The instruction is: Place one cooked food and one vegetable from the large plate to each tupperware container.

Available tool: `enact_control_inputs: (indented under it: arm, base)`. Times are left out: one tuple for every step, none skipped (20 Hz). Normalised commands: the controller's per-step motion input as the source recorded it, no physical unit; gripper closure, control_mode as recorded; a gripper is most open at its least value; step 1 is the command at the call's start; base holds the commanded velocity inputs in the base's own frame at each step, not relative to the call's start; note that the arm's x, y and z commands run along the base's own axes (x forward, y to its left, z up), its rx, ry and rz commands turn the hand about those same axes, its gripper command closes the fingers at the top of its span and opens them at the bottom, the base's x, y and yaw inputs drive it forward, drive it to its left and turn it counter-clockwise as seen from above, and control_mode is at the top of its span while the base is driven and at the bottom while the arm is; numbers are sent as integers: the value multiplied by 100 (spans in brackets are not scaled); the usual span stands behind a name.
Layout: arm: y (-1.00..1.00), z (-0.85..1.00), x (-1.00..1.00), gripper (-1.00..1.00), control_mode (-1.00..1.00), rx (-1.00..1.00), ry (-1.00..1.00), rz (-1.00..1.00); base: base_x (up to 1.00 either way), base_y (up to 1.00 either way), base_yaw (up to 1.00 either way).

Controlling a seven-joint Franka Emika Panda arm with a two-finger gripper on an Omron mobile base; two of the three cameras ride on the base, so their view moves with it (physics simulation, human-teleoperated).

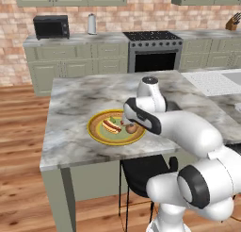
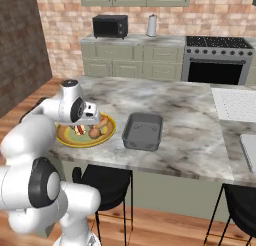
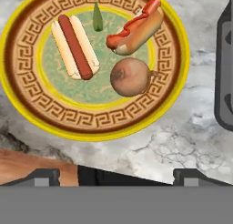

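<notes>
The large plate (image 3: pixel 32 100) lies on the marble island, close under my gripper (image 3: pixel 117 177), which is open wide with nothing between its fingertips. On the plate are a plain hot dog (image 3: pixel 75 48), a ketchup-topped hot dog (image 3: pixel 136 29), a brown onion (image 3: pixel 130 77) and a small green vegetable (image 3: pixel 98 16). The dark grey tupperware container (image 2: pixel 143 131) stands empty just right of the plate (image 2: pixel 67 138), and its edge (image 3: pixel 225 68) shows in the hand view. A paler container (image 2: pixel 248 149) is cut off at the island's far right. My hand hovers over the plate (image 1: pixel 94 132).
A white mat (image 2: pixel 234 104) lies on the island's right part. A black stool (image 1: pixel 141 172) stands under the island's near edge, below the plate. Stove, microwave and cabinets line the back wall, far away.
</notes>
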Motion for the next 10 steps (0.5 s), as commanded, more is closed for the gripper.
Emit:
enact_control_inputs:
  arm:
    - [0, -24, 43, -100, -100, 0, 0, 15]
    - [0, -21, 39, -100, -100, 0, 0, 15]
    - [0, -16, 38, -100, -100, 0, 0, 13]
    - [0, -14, 37, -100, -100, 0, 1, 12]
    - [0, -14, 34, -100, -100, 0, 4, 9]
    - [0, -14, 35, -100, -100, 0, 6, 7]
    - [0, -16, 41, -100, -100, 0, 0, 6]
    - [0, -19, 51, -100, -100, 0, 0, 7]
    - [-4, -19, 51, -100, -100, 0, -5, 2]
    - [-10, -22, 53, -100, -100, 0, -2, 0]
  base:
    - [0, 0, 0]
    - [0, 0, 0]
    - [0, 0, 0]
    - [0, 0, 0]
    - [0, 0, 0]
    - [0, 0, 0]
    - [0, 0, 0]
    - [0, 0, 0]
    - [0, 0, 0]
    - [0, 0, 0]
